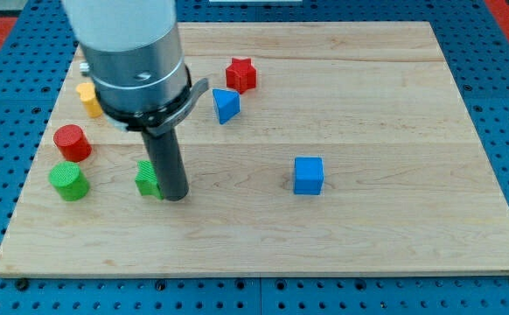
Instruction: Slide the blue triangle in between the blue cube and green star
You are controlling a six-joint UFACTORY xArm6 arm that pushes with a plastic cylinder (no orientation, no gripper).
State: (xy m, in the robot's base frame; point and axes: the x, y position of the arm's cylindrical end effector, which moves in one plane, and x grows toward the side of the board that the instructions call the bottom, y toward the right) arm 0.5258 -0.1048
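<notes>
The blue triangle (225, 105) lies at the view's upper middle, just below and left of a red star (241, 74). The blue cube (308, 175) sits right of centre. The green star (149, 180) is at the lower left, partly hidden behind my rod. My tip (176, 196) rests on the board touching the green star's right side, well below and left of the blue triangle and far left of the blue cube.
A red cylinder (71, 143) and a green cylinder (67, 181) stand near the board's left edge. A yellow block (88, 99) lies at the upper left, partly hidden by the arm. The wooden board (394, 236) lies on a blue pegboard.
</notes>
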